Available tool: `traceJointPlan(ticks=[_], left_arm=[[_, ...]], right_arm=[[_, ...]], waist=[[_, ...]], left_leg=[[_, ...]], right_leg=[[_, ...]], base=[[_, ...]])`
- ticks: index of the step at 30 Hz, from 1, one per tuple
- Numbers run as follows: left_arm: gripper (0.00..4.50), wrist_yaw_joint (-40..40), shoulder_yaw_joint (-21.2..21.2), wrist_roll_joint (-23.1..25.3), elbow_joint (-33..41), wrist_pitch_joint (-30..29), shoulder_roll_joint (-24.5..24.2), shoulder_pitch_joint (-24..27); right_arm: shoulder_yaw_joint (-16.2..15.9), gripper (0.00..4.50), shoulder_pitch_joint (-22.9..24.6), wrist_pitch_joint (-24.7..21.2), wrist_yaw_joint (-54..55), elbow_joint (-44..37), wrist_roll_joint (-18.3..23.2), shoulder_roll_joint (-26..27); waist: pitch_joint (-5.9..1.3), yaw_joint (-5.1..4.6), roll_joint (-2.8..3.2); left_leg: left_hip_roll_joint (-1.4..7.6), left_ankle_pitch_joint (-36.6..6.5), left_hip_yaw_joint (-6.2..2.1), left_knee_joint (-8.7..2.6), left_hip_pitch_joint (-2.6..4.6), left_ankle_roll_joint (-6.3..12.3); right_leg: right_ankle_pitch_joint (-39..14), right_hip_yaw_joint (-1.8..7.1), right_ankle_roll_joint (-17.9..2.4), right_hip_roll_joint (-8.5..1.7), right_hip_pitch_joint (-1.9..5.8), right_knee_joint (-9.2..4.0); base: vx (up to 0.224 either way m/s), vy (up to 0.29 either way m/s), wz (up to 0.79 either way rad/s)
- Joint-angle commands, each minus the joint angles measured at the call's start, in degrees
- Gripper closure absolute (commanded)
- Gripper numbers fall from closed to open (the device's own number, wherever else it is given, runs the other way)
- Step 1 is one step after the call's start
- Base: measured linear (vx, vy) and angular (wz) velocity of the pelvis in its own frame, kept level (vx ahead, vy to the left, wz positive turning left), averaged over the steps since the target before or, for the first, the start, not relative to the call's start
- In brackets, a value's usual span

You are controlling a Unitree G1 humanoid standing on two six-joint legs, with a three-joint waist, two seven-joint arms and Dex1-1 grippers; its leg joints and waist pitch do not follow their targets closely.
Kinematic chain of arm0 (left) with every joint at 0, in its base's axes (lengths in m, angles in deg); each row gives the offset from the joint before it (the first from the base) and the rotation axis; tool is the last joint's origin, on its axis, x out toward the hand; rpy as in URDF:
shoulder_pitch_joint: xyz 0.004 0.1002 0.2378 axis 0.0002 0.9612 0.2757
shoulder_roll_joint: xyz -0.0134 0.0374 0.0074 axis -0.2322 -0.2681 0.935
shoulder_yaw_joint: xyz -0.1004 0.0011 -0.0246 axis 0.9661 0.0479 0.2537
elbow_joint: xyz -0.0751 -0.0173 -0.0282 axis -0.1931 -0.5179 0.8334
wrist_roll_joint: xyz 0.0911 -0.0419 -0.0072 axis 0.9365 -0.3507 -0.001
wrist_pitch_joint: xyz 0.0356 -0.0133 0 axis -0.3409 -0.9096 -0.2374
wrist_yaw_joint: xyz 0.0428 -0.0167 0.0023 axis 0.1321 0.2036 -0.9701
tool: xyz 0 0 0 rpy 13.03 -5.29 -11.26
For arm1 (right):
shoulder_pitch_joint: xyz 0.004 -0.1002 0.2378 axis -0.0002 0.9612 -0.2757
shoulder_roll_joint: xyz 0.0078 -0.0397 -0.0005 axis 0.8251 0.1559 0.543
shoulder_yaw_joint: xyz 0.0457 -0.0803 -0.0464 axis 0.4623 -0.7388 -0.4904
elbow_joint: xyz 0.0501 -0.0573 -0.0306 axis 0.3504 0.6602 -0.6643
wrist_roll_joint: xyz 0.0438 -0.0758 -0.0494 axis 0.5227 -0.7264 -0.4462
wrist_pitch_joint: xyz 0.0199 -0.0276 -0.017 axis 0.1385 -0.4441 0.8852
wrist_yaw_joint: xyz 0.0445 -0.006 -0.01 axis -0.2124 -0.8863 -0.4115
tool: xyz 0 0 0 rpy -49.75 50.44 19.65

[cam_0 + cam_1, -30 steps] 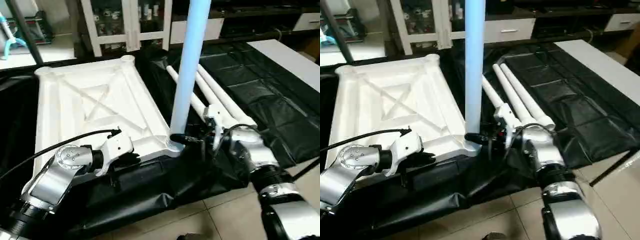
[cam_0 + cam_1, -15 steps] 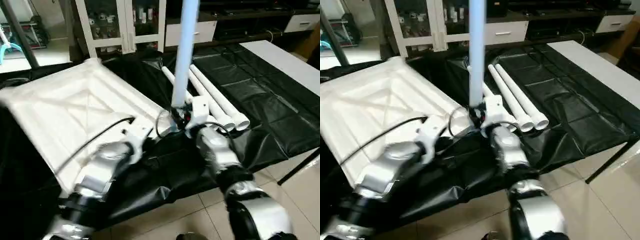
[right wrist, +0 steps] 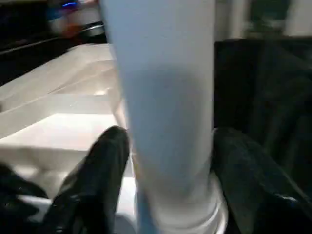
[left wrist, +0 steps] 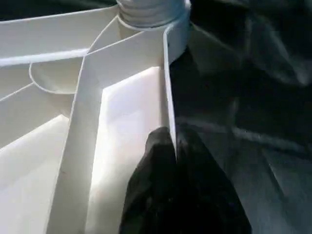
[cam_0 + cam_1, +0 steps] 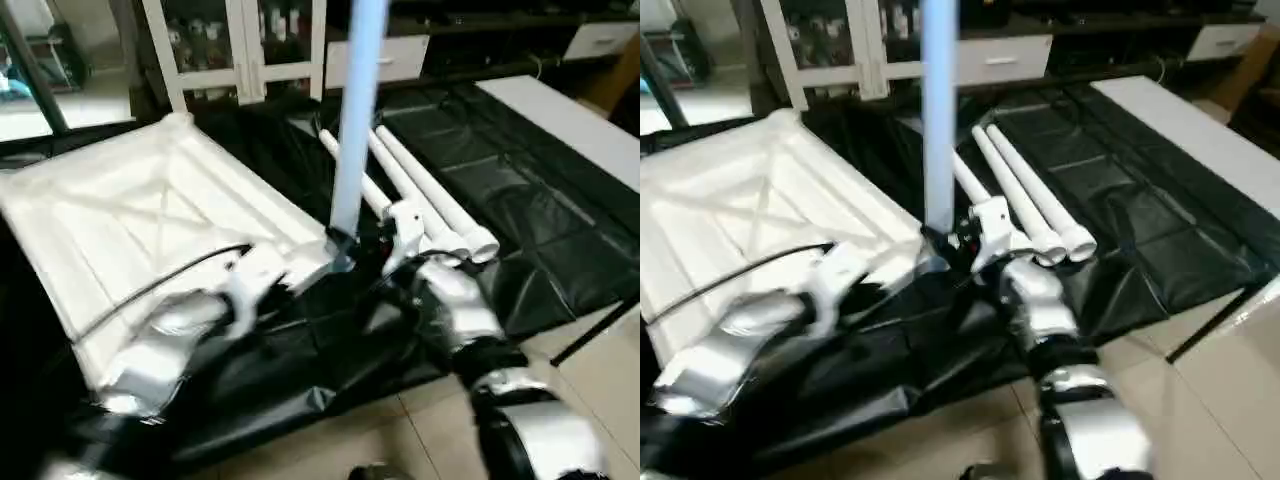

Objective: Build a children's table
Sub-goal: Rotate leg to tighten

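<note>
Tabletop (image 5: pixel 150 215) lying underside-up on the black-covered bench (image 5: pixel 540 200), one leg (image 5: pixel 355 110) standing upright in its near corner socket, three more legs (image 5: pixel 420 195) lying side by side just beyond. Left gripper (image 4: pixel 173 146) pinched tight on the tabletop's thin edge wall. Right gripper (image 3: pixel 168 161) straddling the upright leg's base, fingers (image 3: pixel 105 165) on either side; actual grip impossible to tell.
</note>
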Motion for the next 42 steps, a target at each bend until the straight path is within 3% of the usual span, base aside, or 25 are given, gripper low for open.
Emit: traceJointPlan(ticks=[1, 2, 4, 5, 11, 13, 17, 24, 27, 31, 33, 34, 35, 36, 37, 38, 39, 40, 41, 42], left_arm=[[4.50, 6.8, -3.6, -0.8, 0.8, 1.2, -2.2, 2.1], [4.50, 7.3, -3.7, -1.0, 0.9, 1.3, -2.7, 2.2], [4.50, 9.9, -4.1, -2.0, 1.2, 1.9, -4.7, 2.9], [4.50, 10.1, -4.1, -2.0, 1.2, 2.0, -4.8, 2.9], [4.50, 11.1, -4.5, -2.4, 1.0, 3.4, -5.0, 2.8], [4.50, 11.1, -4.6, -2.4, 0.6, 4.0, -4.7, 2.5], [4.50, 10.9, -4.5, -2.1, -0.1, 4.7, -4.7, 2.2], [4.50, 10.7, -4.5, -2.1, -0.3, 4.8, -5.2, 2.4], [4.50, 8.9, -4.4, -1.6, -0.9, 3.6, -4.1, 1.8], [4.50, 5.1, -4.3, -1.0, -1.4, 0.7, -1.0, 0.3], [4.50, 2.4, -4.3, -0.1, -1.8, -1.6, 0.7, -0.7], [4.50, -2.7, -3.8, 1.4, -2.9, -5.3, 3.9, -2.3], [4.50, -2.7, -3.8, 1.4, -2.9, -5.3, 3.9, -2.3], [4.50, -10.2, -2.7, 2.9, -4.8, -10.5, 9.4, -4.6], [4.50, -14.8, -1.9, 3.2, -6.2, -13.6, 13.5, -6.2], [4.50, -15.4, -1.8, 3.2, -6.5, -13.9, 14.3, -6.5], [4.50, -17.9, -1.5, 3.0, -7.7, -15.3, 17.5, -7.7], [4.50, -18.3, -1.7, 3.3, -8.0, -15.5, 18.3, -8.1], [4.50, -18.6, -2.0, 3.6, -8.2, -15.5, 18.7, -8.4], [4.50, -18.4, -2.3, 3.7, -8.3, -15.5, 18.8, -8.5]], right_arm=[[-1.4, 1.19, -0.1, -2.6, -7.4, -3.2, 1.4, -2.1], [-1.6, 1.08, -0.2, -3.2, -8.6, -3.4, 1.4, -2.7], [-2.3, 0.94, -0.3, -3.9, -13.5, -3.6, 0.9, -5.7], [-2.3, 0.94, -0.3, -4.0, -13.9, -3.6, 0.8, -5.9], [-3.0, 0.75, -0.7, -4.6, -19.7, -2.3, 0.3, -9.0], [-3.4, 1.08, -0.8, -5.2, -21.3, -2.0, 0.3, -9.4], [-4.0, 1.24, -1.1, -6.9, -22.2, -1.3, 0.3, -9.5], [-4.0, 1.93, -1.2, -6.6, -20.6, -0.3, -0.6, -9.3], [-4.0, 2.10, -0.8, -6.6, -13.5, 0.6, -2.8, -8.0], [-3.9, 2.44, -0.1, -7.1, -0.6, 2.3, -5.3, -4.8], [-3.6, 2.49, 0.1, -8.2, 4.4, 2.8, -5.8, -3.2], [-2.3, 2.53, 0.0, -9.8, 12.1, 3.8, -5.3, -0.5], [-2.3, 2.54, 0.0, -9.8, 12.1, 3.8, -5.3, -0.5], [0.0, 2.56, -0.1, -11.3, 23.2, 5.4, -4.2, 4.1], [1.6, 2.56, -0.2, -12.0, 30.2, 6.6, -3.2, 7.6], [1.8, 2.56, -0.3, -11.9, 31.2, 6.8, -3.0, 8.3], [2.6, 2.56, -0.6, -11.7, 35.0, 7.7, -2.5, 11.3], [2.1, 2.56, -0.8, -11.4, 35.0, 7.8, -2.8, 12.2], [1.8, 2.56, -0.9, -11.0, 34.8, 8.0, -3.1, 13.0], [1.3, 2.56, -1.1, -10.6, 34.2, 8.0, -3.5, 13.4]], waist=[[-3.48, 0.80, 0.49], [-3.57, 1.03, 0.55], [-3.62, 1.90, 0.61], [-3.62, 2.43, 0.62], [-3.29, 2.99, 0.32], [-3.16, 3.26, 0.15], [-3.17, 3.71, 0.00], [-3.22, 3.88, 0.03], [-2.99, 3.65, -0.05], [-2.56, 3.04, -0.21], [-2.47, 2.51, -0.25], [-2.39, 2.00, -0.31], [-2.30, 1.88, -0.34], [-2.19, 1.36, -0.43], [-2.07, 1.00, -0.22], [-2.07, 0.78, -0.26], [-2.10, 0.42, 0.03], [-2.12, -0.13, 0.17], [-1.83, -0.33, 0.23], [-1.51, -0.61, 0.73]], left_leg=[[1.89, -11.8, 0.14, -4.27, 0.41, 6.14], [1.97, -10.4, 0.10, -4.27, 0.24, 6.49], [1.98, -6.9, 0.51, -4.02, 0.90, 7.68], [1.99, -6.6, 0.47, -4.07, 0.80, 7.69], [2.01, -11.1, 0.52, -4.32, 0.99, 5.16], [2.05, -11.9, 0.53, -4.37, 0.81, 4.64], [2.03, -11.9, 0.54, -4.31, 0.90, 4.12], [2.02, -10.5, 0.58, -4.25, 0.81, 4.41], [2.01, -12.4, 0.48, -4.46, 0.70, 3.20], [1.73, -19.7, 0.08, -4.74, 0.95, -0.51], [1.65, -22.6, -0.17, -4.78, 1.13, -1.14], [1.63, -24.3, -0.34, -4.81, 1.21, -1.60], [1.51, -24.8, -0.46, -4.82, 1.22, -1.74], [1.42, -26.6, -0.50, -4.67, 1.43, -2.14], [1.24, -27.4, -0.75, -4.63, 1.60, -2.61], [1.15, -28.0, -0.99, -4.53, 1.80, -2.82], [1.01, -30.9, -1.26, -4.61, 2.11, -2.71], [0.96, -33.3, -1.75, -4.74, 2.12, -2.48], [1.00, -35.0, -1.89, -4.96, 2.08, -2.32], [1.04, -38.4, -2.27, -5.10, 2.67, -2.35]], right_leg=[[-9.4, 2.06, -15.3, -2.13, 2.72, -2.70], [-8.0, 2.02, -15.8, -2.14, 3.00, -2.38], [-3.3, 2.05, -17.4, -1.86, 2.66, -1.95], [-3.4, 1.96, -17.4, -1.89, 2.95, -1.82], [-9.7, 2.24, -16.0, -2.05, 2.98, -2.41], [-11.5, 2.33, -15.4, -2.19, 3.02, -2.56], [-13.5, 2.43, -14.5, -2.22, 2.83, -2.71], [-11.9, 2.36, -14.8, -2.11, 2.86, -2.45], [-15.1, 2.41, -13.8, -2.13, 2.72, -2.73], [-26.1, 2.43, -10.0, -2.20, 2.04, -3.79], [-29.0, 2.32, -8.5, -2.18, 1.72, -4.25], [-31.1, 2.15, -7.7, -2.06, 1.62, -4.41], [-32.4, 2.00, -7.2, -2.07, 1.54, -4.66], [-35.8, 1.86, -5.7, -2.05, 1.15, -5.12], [-37.9, 1.50, -4.6, -2.04, 0.93, -5.51], [-38.7, 1.13, -4.0, -2.04, 0.77, -5.81], [-39.7, 0.38, -2.7, -1.80, 0.80, -6.27], [-39.4, -0.55, -1.8, -1.76, 1.15, -6.81], [-39.7, -0.92, -1.3, -1.64, 1.11, -7.18], [-40.1, -1.83, -0.7, -1.60, 1.01, -7.91]], base=[[0.059, -0.012, 0.06], [0.060, -0.002, 0.02], [0.000, 0.000, 0.00], [0.000, 0.000, 0.00], [0.000, 0.000, 0.00], [0.000, 0.000, 0.00], [0.000, 0.000, 0.00], [0.000, 0.000, 0.00], [0.000, 0.000, 0.00], [0.000, 0.000, 0.00], [0.000, 0.000, 0.00], [0.000, 0.000, 0.00], [0.000, 0.000, 0.00], [-0.054, 0.001, -0.03], [-0.054, 0.001, -0.03], [-0.060, 0.008, -0.02], [-0.056, 0.020, -0.04], [-0.056, 0.020, -0.04], [0.000, 0.000, 0.00], [-0.051, 0.028, 0.00]])
